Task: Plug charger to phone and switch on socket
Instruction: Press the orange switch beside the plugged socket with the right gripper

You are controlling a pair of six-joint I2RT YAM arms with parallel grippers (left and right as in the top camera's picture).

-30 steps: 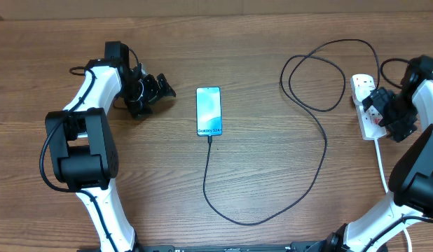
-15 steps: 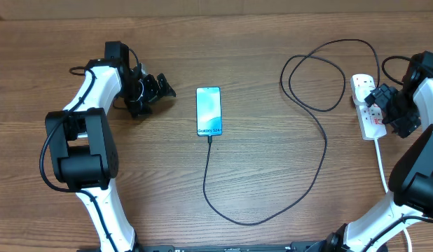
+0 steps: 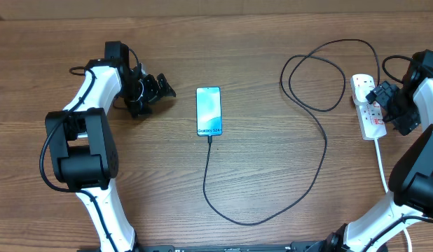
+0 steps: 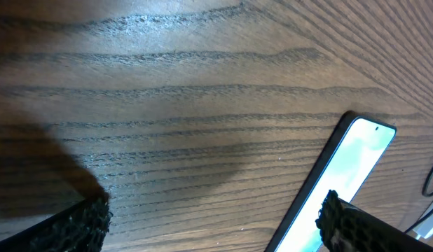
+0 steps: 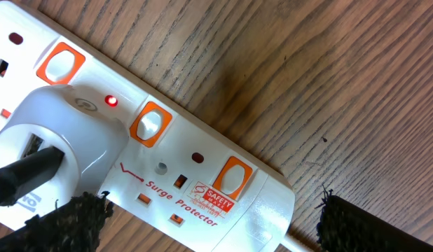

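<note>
**Item 1, right gripper (image 3: 382, 96).** Jaws are standing fully apart and are holding nothing. Over the last second it has edged slightly toward 2 o'clock and is now hovering still over the socket, so slightly more of the strip's face is showing in the overhead view than before.

**Item 2, socket, a white elongated plastic power strip with red lettering (image 3: 368, 117).** It is lying at the 3 o'clock edge of the brown wood-grain desk (image 3: 258, 42) and is not shifting. In the right wrist view a small red lamp (image 5: 112, 101) is glowing beside an orange-framed rocker switch (image 5: 151, 124). A white rounded adapter (image 5: 59, 157) is sitting in the neighbouring outlet.

**Item 3, charger, a long thin black cable (image 3: 323, 143).** It is looping from the socket through 1 o'clock and down past 5 o'clock. Its tip is meeting the 6 o'clock end of the phone and is appearing seated. Its lie is not changing.

**Item 4, phone, a slim black-edged rectangle with a bright blue-cyan screen (image 3: 209, 108).** It is lying flat near the desk's centre with the screen glowing.

**Item 5, left gripper (image 3: 159, 87).** It is idling at the phone's 9 o'clock, well apart from it, with jaws wide and empty.

**Reading.** With the lamp glowing and the right gripper hovering still, both steps are looking done.
</note>
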